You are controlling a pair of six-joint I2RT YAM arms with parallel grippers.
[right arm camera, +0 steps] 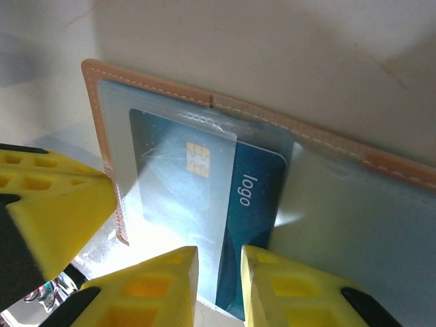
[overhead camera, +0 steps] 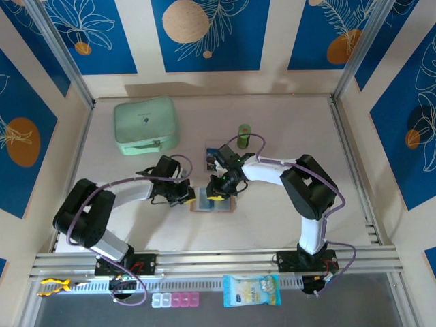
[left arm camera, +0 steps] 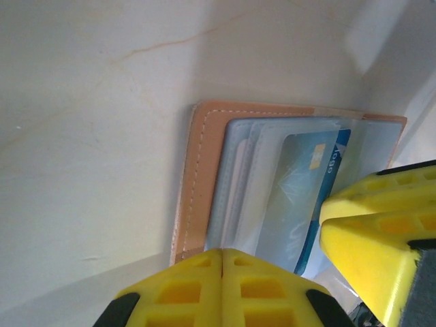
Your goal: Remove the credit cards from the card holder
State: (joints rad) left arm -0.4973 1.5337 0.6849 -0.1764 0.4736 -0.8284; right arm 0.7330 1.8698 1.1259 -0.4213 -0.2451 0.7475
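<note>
the card holder (overhead camera: pixel 213 203) lies open mid-table between the arms. the left gripper (left arm camera: pixel 221 279), fingers pressed together, seems to pin its edge. the right gripper (right arm camera: pixel 219 286), fingers slightly parted, bears on the blue credit card (right arm camera: pixel 231 197). those tips may skid on the gloss, or drag the holder if the pin slips. the card's long axis likely runs near-far, chip end pocketed.

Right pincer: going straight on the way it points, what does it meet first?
Likely the blue card, lying half out of a clear pocket of the open card holder; its near edge sits right ahead of the right pincer. Depth is unclear.
</note>
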